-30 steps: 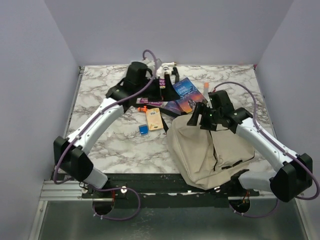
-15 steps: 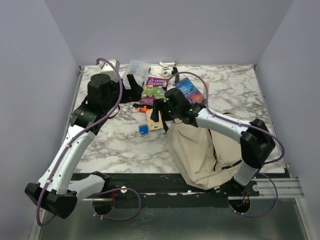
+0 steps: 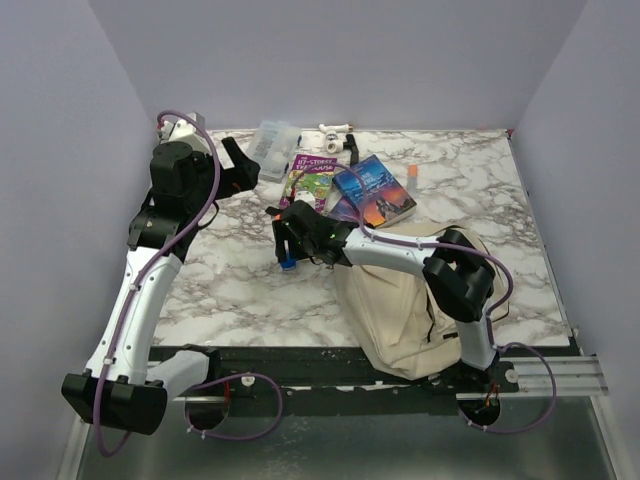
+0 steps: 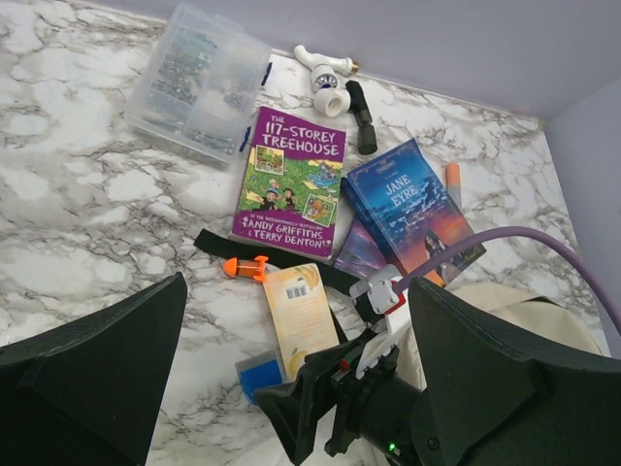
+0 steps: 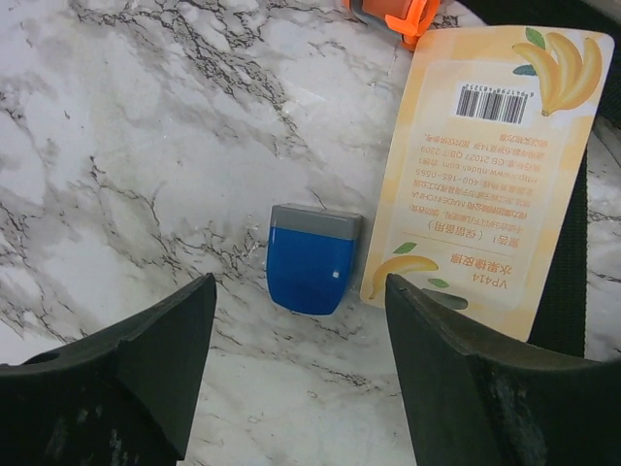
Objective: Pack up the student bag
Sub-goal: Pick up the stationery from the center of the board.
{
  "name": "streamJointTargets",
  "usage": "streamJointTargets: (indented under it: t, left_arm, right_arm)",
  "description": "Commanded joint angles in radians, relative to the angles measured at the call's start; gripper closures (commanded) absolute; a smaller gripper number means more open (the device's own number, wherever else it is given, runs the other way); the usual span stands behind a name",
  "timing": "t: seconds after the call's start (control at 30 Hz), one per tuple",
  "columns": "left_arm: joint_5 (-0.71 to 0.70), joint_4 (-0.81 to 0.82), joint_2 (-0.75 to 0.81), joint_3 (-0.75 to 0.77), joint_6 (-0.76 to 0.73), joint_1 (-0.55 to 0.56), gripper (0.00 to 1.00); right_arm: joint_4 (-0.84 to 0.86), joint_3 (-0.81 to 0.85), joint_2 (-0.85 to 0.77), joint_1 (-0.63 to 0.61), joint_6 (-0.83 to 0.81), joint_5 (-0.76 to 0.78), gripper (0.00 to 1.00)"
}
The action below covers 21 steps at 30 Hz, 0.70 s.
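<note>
The student bag [image 3: 400,300], beige with black straps, lies slumped at the near right of the table; its edge [image 4: 505,296] also shows in the left wrist view. My right gripper [image 3: 289,240] reaches left across the table and hovers open, straight above a small blue block [image 5: 310,257] with a grey end, which lies on the marble between its fingers. A yellow banana card [image 5: 490,165] lies right beside the block. My left gripper [image 3: 238,168] is raised at the back left, wide open and holding nothing.
Two books lie at the back, a purple Treehouse one [image 4: 291,180] and a blue Jane Eyre [image 4: 408,209]. A clear plastic box [image 4: 199,83], a white fitting [image 4: 325,83], a black cylinder [image 4: 361,116], an orange marker [image 3: 411,172] and an orange clip [image 4: 245,266] on a black strap [image 4: 218,243] lie around them.
My right arm has swung left from above the bag to over the blue block. My left arm has drawn back from the books to the back left corner.
</note>
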State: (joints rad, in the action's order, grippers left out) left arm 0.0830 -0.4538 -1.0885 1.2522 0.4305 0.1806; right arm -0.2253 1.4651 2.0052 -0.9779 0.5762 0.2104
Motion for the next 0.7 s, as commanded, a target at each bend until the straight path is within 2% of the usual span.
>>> streamJointTargets:
  t: [0.0,0.13,0.4,0.5,0.57,0.67]
  left_arm:
    - [0.093,0.017,-0.011,0.003,0.035,-0.028,0.02]
    - [0.114,0.023,-0.014,0.000,0.043,-0.040,0.02]
    - [0.143,0.029,-0.022,-0.002,0.048,-0.050,0.02]
    - [0.152,0.029,-0.028,0.000,0.054,-0.056,0.02]
    - [0.164,0.031,-0.029,-0.001,0.056,-0.060,0.02]
    - [0.177,0.031,-0.031,0.000,0.060,-0.064,0.02]
  right_arm:
    - [0.034,-0.009,0.038,-0.012,0.019,0.084,0.29]
    - [0.021,0.012,0.078,-0.017,0.019,0.078,0.32]
    - [-0.002,0.092,0.151,-0.052,0.001,0.131,0.27]
    - [-0.056,0.148,0.200,-0.082,-0.009,0.202,0.27]
    - [-0.074,0.167,0.221,-0.091,-0.018,0.230,0.30]
    - [-0.097,0.179,0.237,-0.091,-0.013,0.271,0.39]
